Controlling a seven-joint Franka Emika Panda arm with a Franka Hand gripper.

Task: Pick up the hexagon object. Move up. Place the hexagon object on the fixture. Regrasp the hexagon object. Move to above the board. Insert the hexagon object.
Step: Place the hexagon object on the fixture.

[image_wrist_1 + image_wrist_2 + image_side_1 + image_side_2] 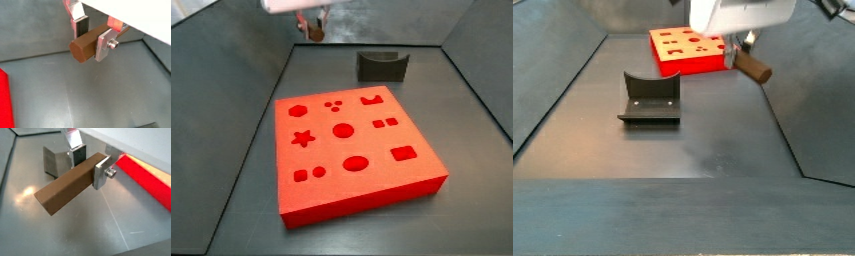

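We carry the hexagon object (67, 189) clamped between the fingers (101, 174), which grip it near one end, so most of its length juts out past them to one side. The gripper (748, 42) hangs above the tabletop (714, 150), well apart from the fixture (649, 98), with the board (352, 150) beyond.

We judge the step in hand to be the carry toward the fixture. To do it well, we should stay high until the peg's long free end lines up with the fixture's notch, then come down slowly, since an off-centre grip lets the peg swing or slip on contact.

The peg is reddish-brown, matte, straight, with flat facets and a blunt cut end; it sits tilted in a side view.
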